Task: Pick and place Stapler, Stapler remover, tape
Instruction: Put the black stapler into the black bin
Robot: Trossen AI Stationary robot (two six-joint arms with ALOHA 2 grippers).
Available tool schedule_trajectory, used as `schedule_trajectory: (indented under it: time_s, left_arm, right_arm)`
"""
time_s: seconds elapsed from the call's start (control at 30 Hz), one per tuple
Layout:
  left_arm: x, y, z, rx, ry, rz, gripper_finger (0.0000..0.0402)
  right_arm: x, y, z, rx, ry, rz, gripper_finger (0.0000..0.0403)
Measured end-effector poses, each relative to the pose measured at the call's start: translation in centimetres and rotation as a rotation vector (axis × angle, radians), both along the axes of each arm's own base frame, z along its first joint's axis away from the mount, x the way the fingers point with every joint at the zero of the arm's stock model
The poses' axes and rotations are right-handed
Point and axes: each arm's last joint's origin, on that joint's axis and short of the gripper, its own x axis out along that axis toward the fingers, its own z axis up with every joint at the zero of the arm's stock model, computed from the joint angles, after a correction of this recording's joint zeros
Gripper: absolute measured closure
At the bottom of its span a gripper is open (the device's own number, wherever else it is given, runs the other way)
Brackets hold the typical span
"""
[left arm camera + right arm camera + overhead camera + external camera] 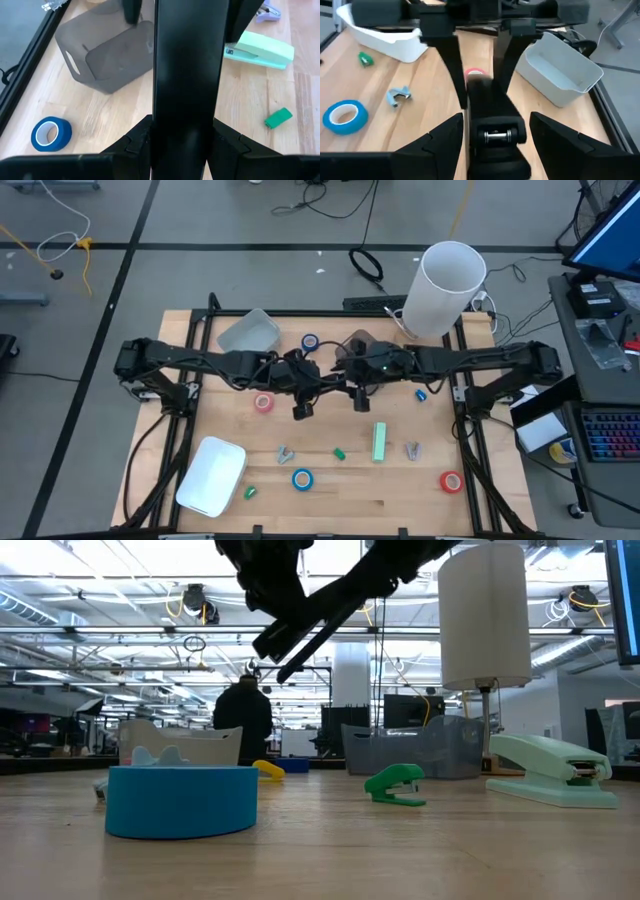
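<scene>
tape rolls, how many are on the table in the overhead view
4, maybe more hidden under the arms: a blue roll at the far side by the grey bin, a red one left of centre, a blue one near the front, a red one front right.
</scene>
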Motion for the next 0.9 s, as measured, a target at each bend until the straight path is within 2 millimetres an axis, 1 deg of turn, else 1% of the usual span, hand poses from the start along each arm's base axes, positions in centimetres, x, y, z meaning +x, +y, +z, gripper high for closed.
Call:
schedule_trajectory:
  time_s: [0.1,0.2,0.37,0.47,0.6,0.73,0.9]
  left_arm:
    - [-0.02,0.0,-0.02,0.001,0.003,-0.003,0.0265]
    - [-0.03,0.06,-0.03,0.002,0.005,-0.001,0.0265]
    - [0.06,0.17,0.02,-0.012,-0.004,-0.011,0.0265]
    - [0.28,0.2,-0.22,-0.016,-0.002,-0.014,0.0265]
    - [0.61,0.17,-0.5,-0.02,-0.005,-0.019,0.0265]
    - [0.7,0.11,-0.6,-0.024,-0.004,-0.037,0.0265]
    - [0.73,0.11,-0.57,-0.027,-0.008,-0.04,0.0265]
  right_arm:
    - [0.14,-0.01,-0.39,-0.002,0.019,0.0,0.0178]
    - [0.19,0.0,-0.08,-0.011,-0.005,0.005,0.0179]
    - [0.2,-0.04,-0.15,-0.003,-0.002,-0.001,0.0183]
    - [0.22,-0.03,-0.17,-0.002,-0.002,-0.001,0.02]
    - [0.49,-0.02,-0.79,0.01,0.027,-0.001,0.0233]
    - [0.42,0.04,-0.92,0.027,0.039,0.009,0.0263]
    - [0.37,0.05,-0.92,0.031,0.043,0.003,0.0266]
